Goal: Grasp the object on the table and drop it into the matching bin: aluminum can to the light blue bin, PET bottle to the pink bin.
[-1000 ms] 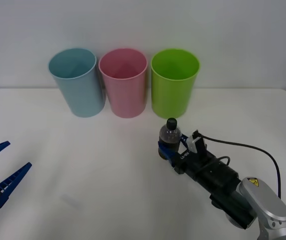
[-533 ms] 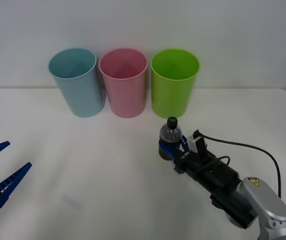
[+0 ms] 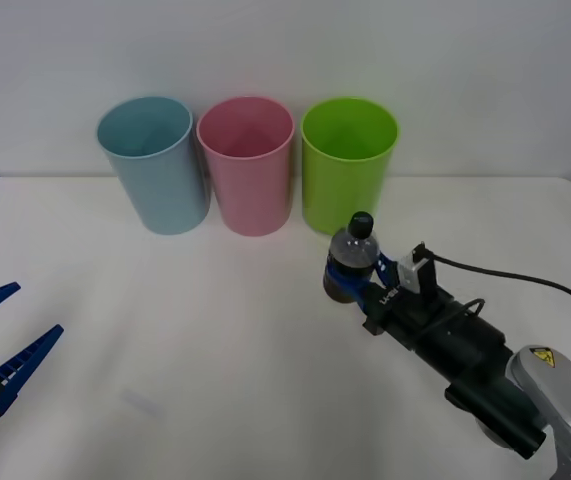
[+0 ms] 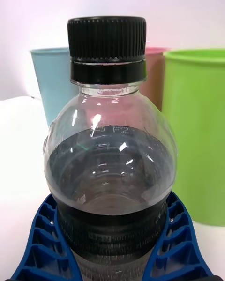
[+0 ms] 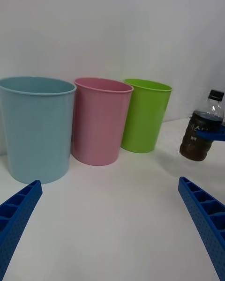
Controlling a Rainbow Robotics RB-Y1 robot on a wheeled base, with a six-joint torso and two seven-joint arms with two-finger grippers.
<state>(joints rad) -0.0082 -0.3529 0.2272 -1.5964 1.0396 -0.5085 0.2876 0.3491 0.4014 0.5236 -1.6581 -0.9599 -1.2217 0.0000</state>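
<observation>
The PET bottle (image 3: 351, 262), small and clear with dark contents and a black cap, hangs just above the white table (image 3: 165, 350), in front of the lime green bin. My right gripper (image 3: 350, 278) is shut on its lower body; the blue fingers (image 4: 40, 243) wrap both sides of the bottle (image 4: 108, 168). The bottle (image 5: 202, 129) is clear of the tabletop in the left wrist view. The pink bin (image 3: 247, 163) stands at the back centre, the light blue bin (image 3: 153, 162) to its left. My left gripper (image 3: 0, 345) rests open at the table's left edge.
A lime green bin (image 3: 348, 163) stands right of the pink one, directly behind the bottle. All three bins line the back of the table against a white wall. A black cable (image 3: 505, 280) runs along the right arm.
The right gripper has lifted the bottle off the table and carried it slightly up and to the right. The left arm has stayed put.
</observation>
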